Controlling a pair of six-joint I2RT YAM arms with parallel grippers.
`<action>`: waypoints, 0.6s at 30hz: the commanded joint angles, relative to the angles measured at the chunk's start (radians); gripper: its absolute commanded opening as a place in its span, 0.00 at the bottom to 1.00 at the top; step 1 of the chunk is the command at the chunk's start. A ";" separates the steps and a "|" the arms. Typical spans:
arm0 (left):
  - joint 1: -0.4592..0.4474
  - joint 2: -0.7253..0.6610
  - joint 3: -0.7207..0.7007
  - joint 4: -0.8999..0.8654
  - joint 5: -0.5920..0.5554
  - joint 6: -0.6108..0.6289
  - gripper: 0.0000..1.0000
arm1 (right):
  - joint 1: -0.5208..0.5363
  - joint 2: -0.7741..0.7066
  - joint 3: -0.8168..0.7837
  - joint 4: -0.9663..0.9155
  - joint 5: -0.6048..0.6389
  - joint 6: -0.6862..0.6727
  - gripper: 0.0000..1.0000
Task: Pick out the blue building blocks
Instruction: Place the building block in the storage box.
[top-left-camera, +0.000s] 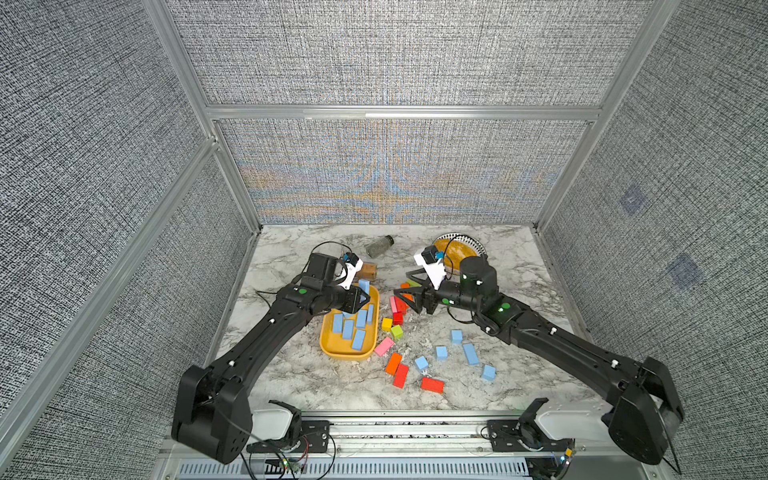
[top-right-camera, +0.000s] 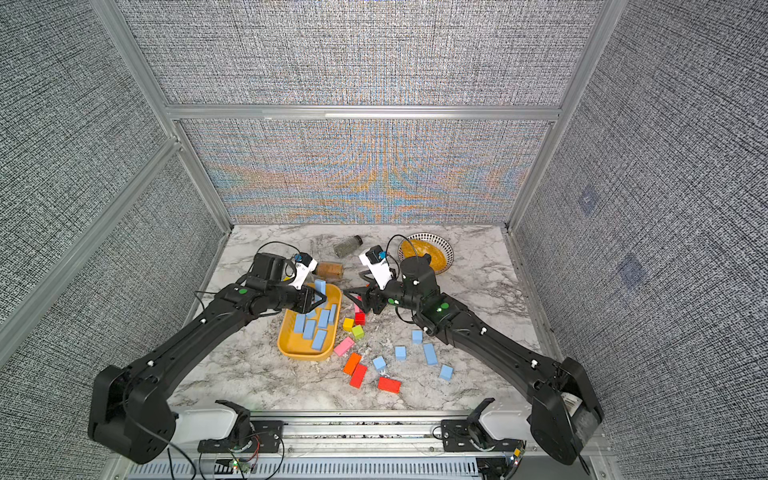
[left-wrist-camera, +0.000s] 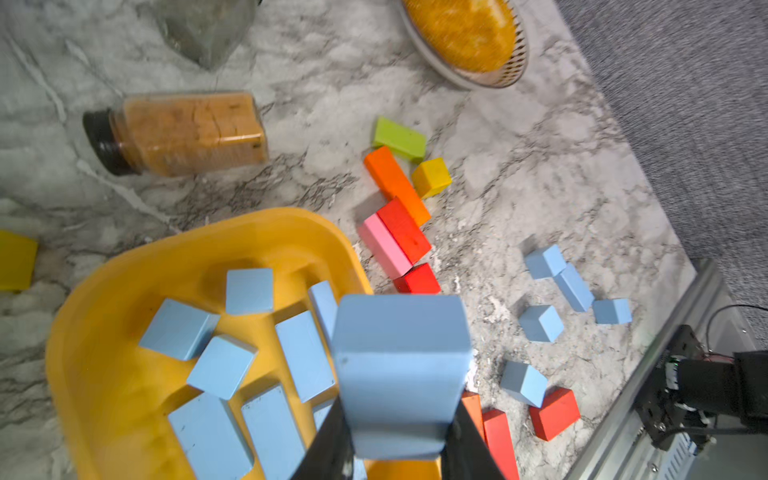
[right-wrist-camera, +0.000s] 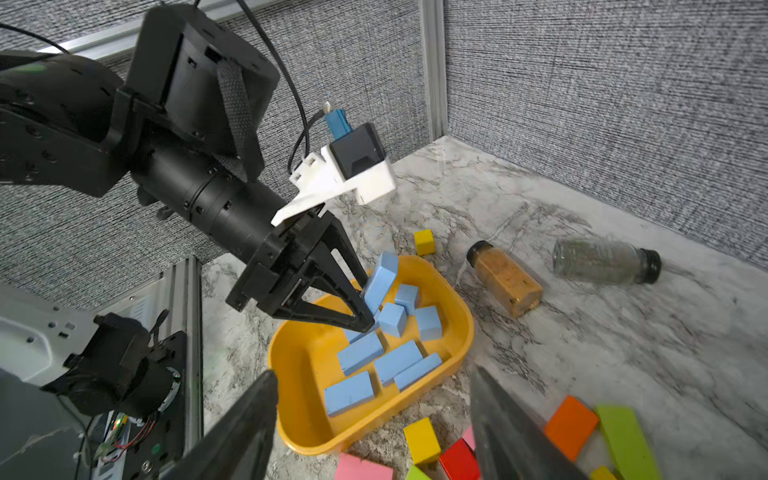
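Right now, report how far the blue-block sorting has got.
Done: about eight blue blocks lie in the yellow tray. In hand: the left gripper is shut on a long blue block, tilted above the tray. Remaining: five loose blue blocks lie on the marble table. The right gripper is open and empty.

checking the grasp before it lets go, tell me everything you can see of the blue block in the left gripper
The blue block is a long rectangular brick, matte light blue, painted wood by its look, with a few faint specks. The left gripper is shut on its lower end, so it stands tilted, nearly upright, above the far end of the yellow tray. Nothing else plainly touches it.
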 joint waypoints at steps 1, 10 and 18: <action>-0.015 0.069 0.056 -0.098 -0.105 -0.055 0.08 | 0.002 0.002 0.024 -0.073 0.126 0.100 0.73; -0.035 0.299 0.170 -0.120 -0.160 -0.141 0.16 | 0.018 -0.032 -0.042 -0.065 0.160 0.164 0.73; -0.040 0.416 0.223 -0.134 -0.192 -0.156 0.25 | 0.025 -0.015 -0.055 -0.104 0.171 0.165 0.74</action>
